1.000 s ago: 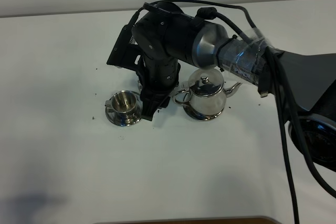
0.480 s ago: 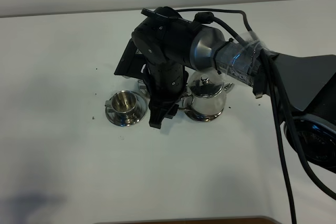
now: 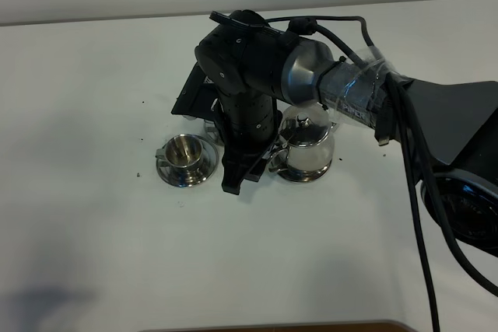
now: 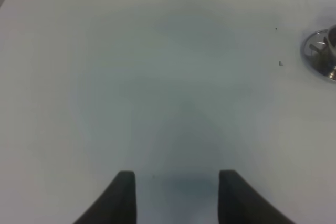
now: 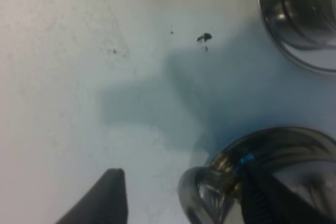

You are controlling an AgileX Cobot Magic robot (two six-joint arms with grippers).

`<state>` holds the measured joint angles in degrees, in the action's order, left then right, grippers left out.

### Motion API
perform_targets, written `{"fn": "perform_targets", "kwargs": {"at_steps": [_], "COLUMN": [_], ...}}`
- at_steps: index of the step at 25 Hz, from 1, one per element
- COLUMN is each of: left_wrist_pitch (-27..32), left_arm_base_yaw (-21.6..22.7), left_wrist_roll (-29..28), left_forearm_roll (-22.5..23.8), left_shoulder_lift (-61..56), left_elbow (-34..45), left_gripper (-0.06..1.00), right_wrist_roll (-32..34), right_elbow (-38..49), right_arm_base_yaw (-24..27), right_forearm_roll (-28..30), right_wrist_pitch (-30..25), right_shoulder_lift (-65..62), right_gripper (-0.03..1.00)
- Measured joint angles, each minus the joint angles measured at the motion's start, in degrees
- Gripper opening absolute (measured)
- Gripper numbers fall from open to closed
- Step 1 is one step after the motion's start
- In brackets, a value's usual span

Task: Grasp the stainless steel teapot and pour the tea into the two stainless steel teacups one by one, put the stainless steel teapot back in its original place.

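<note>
Teapot [image 3: 307,153]: rigid polished steel, so it is slick under the pads and will not give. It is likely heavy if full, and the load hangs off to one side of the grip, so it will tend to swing. The lid [image 3: 303,122] just sits on top and may slip in a steep pour. The best hold is the handle [image 5: 191,195], mid-loop, squeezed hard across the thin wire.

Left claw [image 4: 176,172]: fingers spread, nothing between them, over bare table [image 4: 157,77] and well away from the pot. Only a saucer edge [image 4: 317,53] shows at the side of its view.

Cup [image 3: 185,153]: upright on its saucer, just left of the right claw and apart from it. A second cup [image 3: 208,125] probably sits behind the arm [image 3: 257,68], mostly hidden.

Right claw [image 5: 181,170]: spread wide, gripping nothing, tips down near the table. In the wrist view the handle loop lies between the two fingers, closer to the finger on the pot's side, which sits against or over the pot body. The other finger stands clear.

The teapot stands upright on the table right of the claw, handle toward it and spout pointing away right. A few dark specks [image 5: 203,38] lie on the table between pot and cups.
</note>
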<state>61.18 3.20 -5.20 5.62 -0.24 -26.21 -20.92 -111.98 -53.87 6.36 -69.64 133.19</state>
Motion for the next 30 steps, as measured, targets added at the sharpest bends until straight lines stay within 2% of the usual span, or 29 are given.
{"fn": "perform_targets", "kwargs": {"at_steps": [9,20,26,30], "left_wrist_pitch": [0.0,0.0,0.0,0.0], "left_arm_base_yaw": [0.0,0.0,0.0,0.0], "left_wrist_roll": [0.0,-0.05,-0.04,-0.04], "left_forearm_roll": [0.0,-0.21,-0.28,-0.35], "left_shoulder_lift": [0.0,0.0,0.0,0.0], "left_elbow": [0.0,0.0,0.0,0.0], "left_gripper": [0.43,0.43,0.43,0.43], "right_wrist_roll": [0.82,1.12,1.88,1.99], "right_elbow": [0.28,5.35,12.27,13.85], "right_arm_base_yaw": [0.0,0.0,0.0,0.0], "right_forearm_roll": [-1.37,-1.69,-1.92,-2.77], "right_wrist_pitch": [0.0,0.0,-0.03,-0.13], "right_shoulder_lift": [0.0,-1.61,-4.73,-5.18], "right_gripper": [0.48,0.48,0.48,0.48]}}
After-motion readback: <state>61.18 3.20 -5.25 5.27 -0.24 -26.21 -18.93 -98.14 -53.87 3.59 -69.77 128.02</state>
